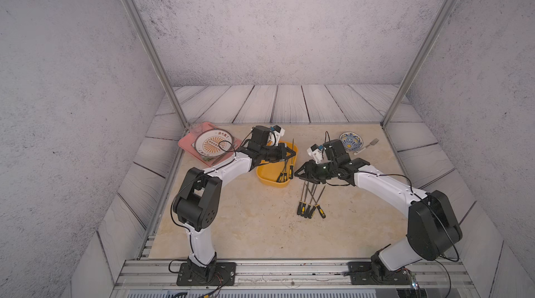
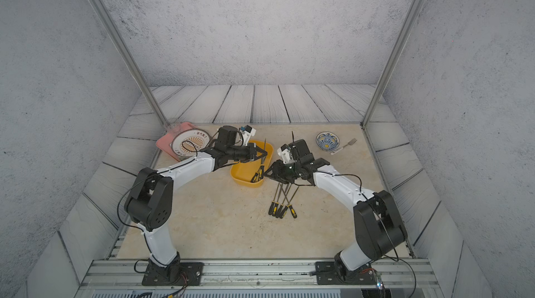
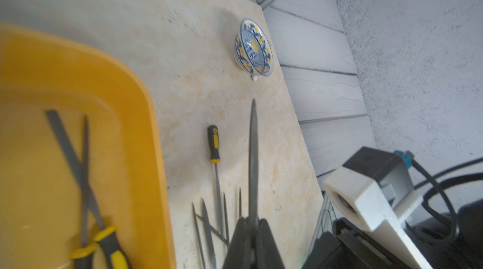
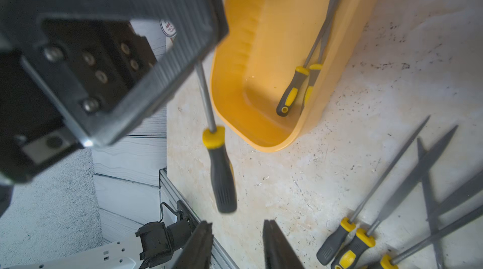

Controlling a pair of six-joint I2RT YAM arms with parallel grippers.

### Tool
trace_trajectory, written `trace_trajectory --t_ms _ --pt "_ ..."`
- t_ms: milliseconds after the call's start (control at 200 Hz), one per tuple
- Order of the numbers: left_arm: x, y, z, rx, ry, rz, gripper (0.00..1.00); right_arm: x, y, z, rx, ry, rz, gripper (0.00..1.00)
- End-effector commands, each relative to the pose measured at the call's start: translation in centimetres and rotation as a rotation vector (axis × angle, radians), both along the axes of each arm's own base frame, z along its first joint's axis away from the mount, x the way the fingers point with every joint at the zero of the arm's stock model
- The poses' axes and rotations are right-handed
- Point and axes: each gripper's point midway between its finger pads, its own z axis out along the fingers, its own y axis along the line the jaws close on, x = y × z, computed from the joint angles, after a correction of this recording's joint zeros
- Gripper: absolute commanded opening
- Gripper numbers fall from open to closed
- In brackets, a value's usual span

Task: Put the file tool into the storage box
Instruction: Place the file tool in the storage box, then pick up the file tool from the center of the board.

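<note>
My left gripper (image 1: 294, 153) (image 3: 252, 222) is shut on the grey blade of a file tool (image 1: 293, 144) (image 3: 253, 150). The file hangs upright with its black and yellow handle (image 4: 220, 171) down, just beside the right rim of the yellow storage box (image 1: 272, 179) (image 4: 261, 45). Two files (image 3: 86, 176) (image 4: 295, 87) lie inside the box. My right gripper (image 1: 296, 174) (image 4: 237, 225) stands open and empty close to the hanging handle. Several more files (image 1: 311, 201) (image 4: 392, 189) lie crossed on the table in front of it.
A pink tray (image 1: 186, 144) bearing a round plate (image 1: 212, 143) sits at the back left, under my left arm's cable. A blue patterned bowl (image 1: 350, 140) and a fork (image 1: 368, 145) lie at the back right. Metal posts stand at the table's back corners.
</note>
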Motion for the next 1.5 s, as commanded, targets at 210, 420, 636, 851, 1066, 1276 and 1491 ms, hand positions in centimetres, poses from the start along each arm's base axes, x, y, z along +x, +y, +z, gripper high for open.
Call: trace_trajectory --t_ms 210,420,636,851,1066,1276,1491 --pt "4.0 4.1 -10.8 0.459 -0.005 0.072 0.0 -1.1 -1.3 0.4 -0.024 -0.048 -0.013 0.37" --pt "3.2 5.4 -13.7 0.557 0.031 0.086 0.21 -1.6 -1.9 -0.3 -0.051 -0.039 -0.022 0.37" --pt "2.8 4.4 -9.8 0.494 -0.011 0.09 0.45 -3.0 -4.7 -4.0 -0.234 0.051 -0.068 0.41" --pt "0.9 4.5 -6.2 0.408 -0.015 0.132 0.45 -5.9 -9.9 -9.3 -0.568 0.228 -0.097 0.44" --pt "-1.1 5.0 -5.7 0.368 0.007 0.136 0.45 -8.1 -11.7 -12.8 -0.698 0.324 -0.073 0.44" --pt "-1.2 5.0 -5.8 0.37 0.011 0.133 0.45 -9.1 -12.1 -14.3 -0.775 0.341 -0.03 0.43" --pt "-1.1 4.6 -5.8 0.354 0.022 0.124 0.45 -8.8 -10.3 -15.2 -0.782 0.325 0.016 0.43"
